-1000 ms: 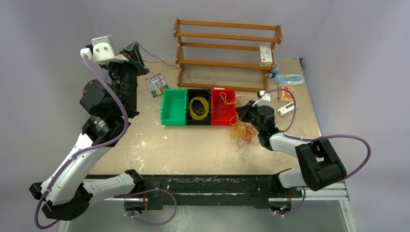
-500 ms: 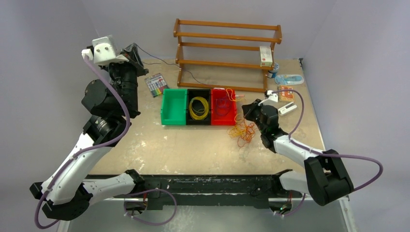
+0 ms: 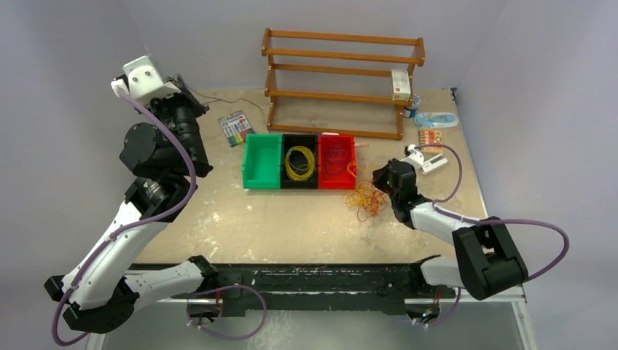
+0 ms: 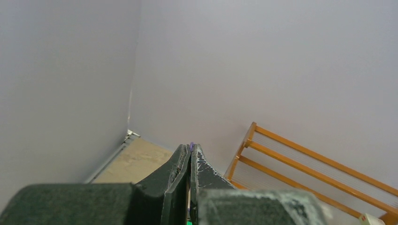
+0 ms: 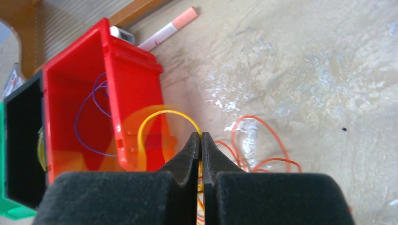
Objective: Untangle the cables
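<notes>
Just beside red bin (image 5: 141,89), right jaws pinch yellow cable (image 5: 162,112) arching toward it, left jaws clamp purple strand (image 4: 191,146).

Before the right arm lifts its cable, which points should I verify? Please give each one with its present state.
1. Grip: the right gripper is shut on the yellow cable: ok.
2. The yellow cable is free of the orange tangle: cannot tell; it runs down out of sight behind the gripper.
3. The black bin is in place, with a yellow coil already inside: ok.
4. The left gripper is shut, with a bit of purple cable at its tips: ok.
5. The far end of the purple cable is free: cannot tell.
</notes>
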You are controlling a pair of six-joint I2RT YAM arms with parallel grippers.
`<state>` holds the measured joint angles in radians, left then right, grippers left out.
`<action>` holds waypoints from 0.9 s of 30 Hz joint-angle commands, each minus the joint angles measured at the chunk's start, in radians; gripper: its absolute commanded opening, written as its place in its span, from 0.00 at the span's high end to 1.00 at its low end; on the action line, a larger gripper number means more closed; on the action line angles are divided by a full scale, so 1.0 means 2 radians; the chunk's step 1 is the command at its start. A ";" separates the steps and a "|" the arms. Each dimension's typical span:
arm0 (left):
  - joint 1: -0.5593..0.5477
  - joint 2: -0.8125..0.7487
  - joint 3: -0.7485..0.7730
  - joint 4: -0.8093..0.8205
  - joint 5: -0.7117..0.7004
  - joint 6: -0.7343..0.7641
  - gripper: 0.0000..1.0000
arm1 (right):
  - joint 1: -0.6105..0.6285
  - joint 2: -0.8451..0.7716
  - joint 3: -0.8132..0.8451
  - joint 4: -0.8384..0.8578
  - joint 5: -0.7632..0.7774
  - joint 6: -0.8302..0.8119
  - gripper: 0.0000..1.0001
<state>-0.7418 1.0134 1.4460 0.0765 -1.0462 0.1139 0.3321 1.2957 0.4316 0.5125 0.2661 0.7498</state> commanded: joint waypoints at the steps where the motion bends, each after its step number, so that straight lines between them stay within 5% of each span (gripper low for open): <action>1: 0.002 -0.016 0.000 0.051 -0.044 0.037 1.00 | -0.008 0.002 -0.010 -0.006 0.029 0.019 1.00; 7: 0.002 -0.021 -0.004 0.075 -0.060 0.057 1.00 | -0.016 -0.010 -0.020 -0.009 0.034 0.024 1.00; 13: 0.003 -0.017 0.000 0.049 0.003 0.036 1.00 | -0.016 -0.055 -0.021 -0.023 0.046 0.012 1.00; 27: 0.002 0.010 0.006 0.020 0.069 0.011 1.00 | -0.016 -0.177 -0.009 -0.169 0.106 0.044 1.00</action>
<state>-0.7414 1.0412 1.4414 0.1184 -0.9726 0.1596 0.3065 1.0039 0.3885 0.2604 0.4122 0.7914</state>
